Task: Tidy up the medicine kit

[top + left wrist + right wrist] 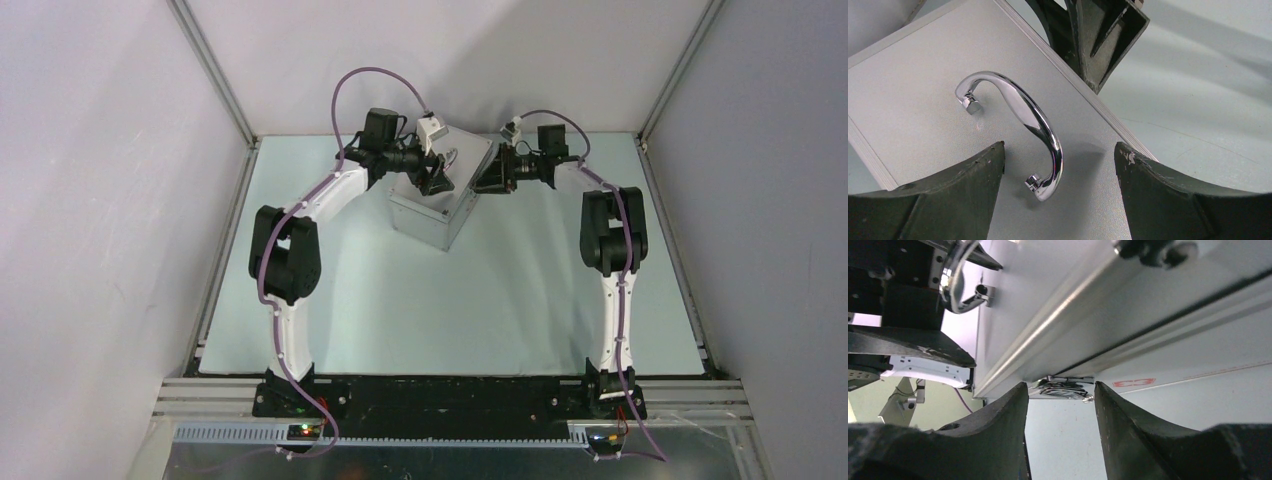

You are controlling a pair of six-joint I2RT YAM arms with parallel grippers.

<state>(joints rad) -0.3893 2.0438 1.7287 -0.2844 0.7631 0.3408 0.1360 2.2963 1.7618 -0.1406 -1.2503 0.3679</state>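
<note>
Pale table (420, 310) between grey walls: the medicine kit (440, 215) sits lid shut at far centre, turned askew. The left gripper (1059, 147) hangs spread wide over the lid's handle (1033, 117). The right gripper (1060, 390) straddles a side latch (1058, 388); whether it pinches, I cannot tell.

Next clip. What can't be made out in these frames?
Inside of the medicine kit: every view, the shut lid covers it.
Latch, right wrist view: the right gripper flanks it; gripped or fastened, unclear.
Red mark, right wrist view: blurred, unreadable.
Handle, top view: too small, half behind the left gripper.
</note>
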